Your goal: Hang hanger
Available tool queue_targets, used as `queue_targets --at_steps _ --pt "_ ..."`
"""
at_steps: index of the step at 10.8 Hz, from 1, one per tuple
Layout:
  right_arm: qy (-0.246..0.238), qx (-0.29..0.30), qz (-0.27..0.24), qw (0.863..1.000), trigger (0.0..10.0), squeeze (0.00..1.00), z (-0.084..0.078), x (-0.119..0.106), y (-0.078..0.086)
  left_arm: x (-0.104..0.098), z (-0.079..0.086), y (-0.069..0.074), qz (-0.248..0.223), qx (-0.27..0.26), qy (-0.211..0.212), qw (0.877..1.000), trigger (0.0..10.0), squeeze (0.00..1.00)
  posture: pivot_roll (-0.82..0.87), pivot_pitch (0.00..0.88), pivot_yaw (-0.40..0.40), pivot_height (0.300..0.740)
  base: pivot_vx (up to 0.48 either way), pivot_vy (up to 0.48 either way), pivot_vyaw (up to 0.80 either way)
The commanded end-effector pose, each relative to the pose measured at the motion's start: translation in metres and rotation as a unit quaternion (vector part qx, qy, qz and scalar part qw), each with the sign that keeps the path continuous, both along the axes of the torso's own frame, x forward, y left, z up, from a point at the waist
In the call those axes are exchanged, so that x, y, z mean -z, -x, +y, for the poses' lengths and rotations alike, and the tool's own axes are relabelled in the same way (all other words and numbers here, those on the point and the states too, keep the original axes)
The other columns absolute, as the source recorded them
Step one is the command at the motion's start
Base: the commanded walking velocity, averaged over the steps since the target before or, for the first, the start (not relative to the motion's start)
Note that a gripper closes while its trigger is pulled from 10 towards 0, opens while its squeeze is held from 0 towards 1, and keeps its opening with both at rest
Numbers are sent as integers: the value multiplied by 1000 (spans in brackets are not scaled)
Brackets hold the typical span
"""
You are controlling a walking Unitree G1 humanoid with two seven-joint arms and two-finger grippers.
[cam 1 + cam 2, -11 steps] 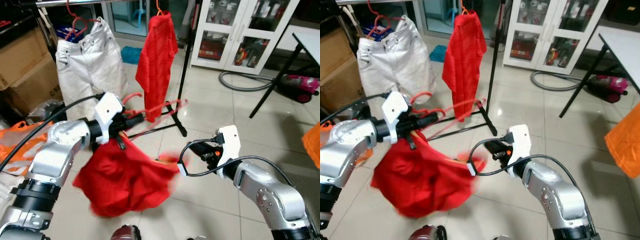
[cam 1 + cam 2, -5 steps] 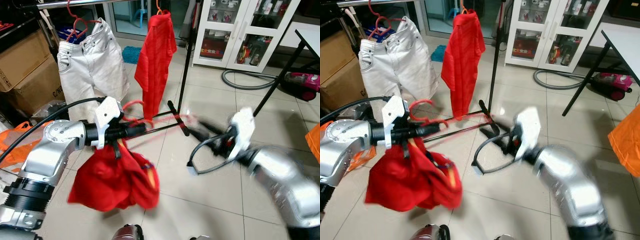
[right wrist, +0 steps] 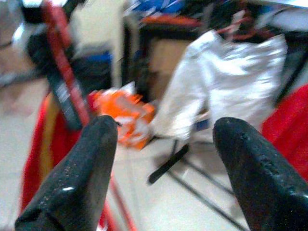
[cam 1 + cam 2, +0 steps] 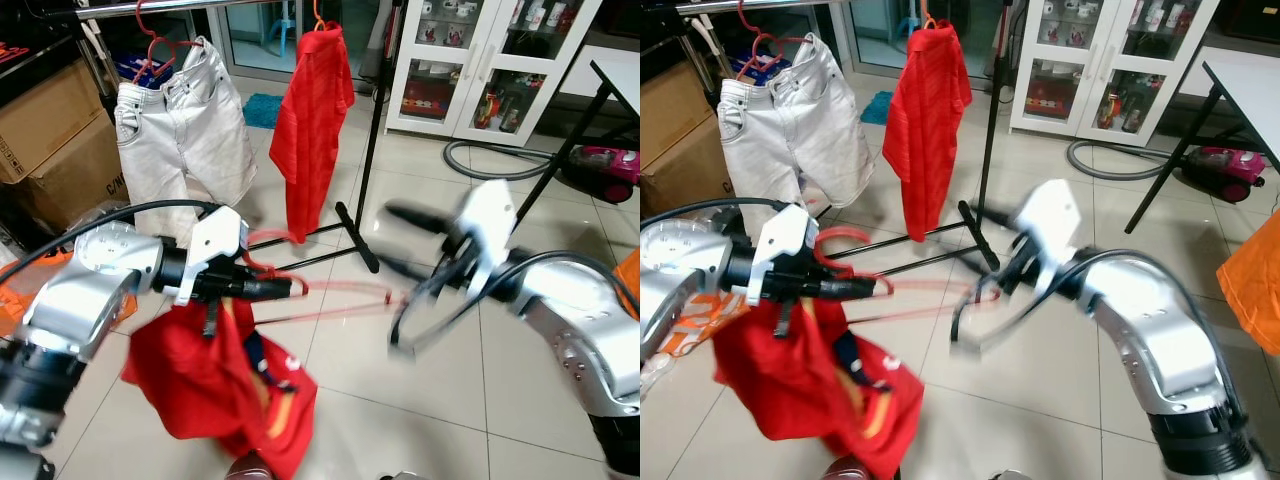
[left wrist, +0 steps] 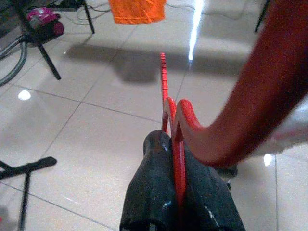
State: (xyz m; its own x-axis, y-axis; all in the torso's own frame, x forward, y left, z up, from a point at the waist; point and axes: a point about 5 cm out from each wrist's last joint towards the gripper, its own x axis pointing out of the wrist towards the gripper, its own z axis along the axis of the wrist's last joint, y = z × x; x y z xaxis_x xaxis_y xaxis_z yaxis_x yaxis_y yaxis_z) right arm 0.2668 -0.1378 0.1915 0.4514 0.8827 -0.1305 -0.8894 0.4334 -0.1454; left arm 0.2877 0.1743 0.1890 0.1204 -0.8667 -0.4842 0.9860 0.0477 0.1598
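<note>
Clothes rack (image 4: pixel 372 130) with white shorts (image 4: pixel 180 120) and red shirt (image 4: pixel 312 105) at the back, red cloth (image 4: pixel 215 385) drooping low, its bottom cut off, left gripper (image 4: pixel 285 288) pinched tight on the red hanger (image 4: pixel 330 298) above the floor, right gripper (image 4: pixel 405 240) blurry, fingers (image 3: pixel 79 168) spread wide, holding nothing.
</note>
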Motion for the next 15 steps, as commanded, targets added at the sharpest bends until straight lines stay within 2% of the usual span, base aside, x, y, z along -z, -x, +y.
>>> queue_targets --at_steps 1,2,3,5,6,7,8,11,12,13,15 --pt "32 -28 0 999 10000 1000 2 0 0 -11 -1 -2 -35 22 -26 999 10000 0 -12 64 50 740 0 0 0" --pt "53 -80 40 995 10000 1000 7 6 5 -14 -3 -5 -61 42 -58 996 10000 0 -8 61 52 740 0 0 0" --pt "47 -106 64 991 10000 1000 11 5 7 -17 -6 -5 -61 54 -59 995 10000 0 -8 59 54 740 0 0 0" --pt "32 -118 74 990 10000 1000 19 3 6 -19 -11 -4 -63 73 -64 993 10000 0 -9 53 48 740 0 0 0" --pt "50 -82 64 993 10000 1000 26 9 1 -21 -15 -2 -67 86 -60 992 10000 0 -9 53 48 740 0 0 0" --pt "59 -72 62 994 10000 322 28 12 -1 -21 -15 -2 -67 87 -61 992 10000 0 -12 40 38 740 0 0 0" --pt "63 -45 60 995 10000 0 30 18 -3 -18 -15 -3 -67 83 -64 992 10000 0 -9 35 33 740 0 0 0" --pt "10 28 44 999 10000 0 32 12 -15 -17 -10 -12 -76 41 -46 995 10000 0 3 31 25 740 0 0 0" --pt "8 40 43 998 10000 0 26 11 -18 -21 -9 -16 -78 17 -19 997 10000 0 3 33 22 740 0 0 0" --pt "16 55 40 998 10000 0 17 15 -18 -22 -8 -17 -75 -19 32 997 10000 0 0 34 19 740 0 0 0" --pt "-45 96 41 994 10000 0 9 17 -21 11 -3 -6 -50 -58 59 995 10000 0 1 36 10 740 0 0 0"
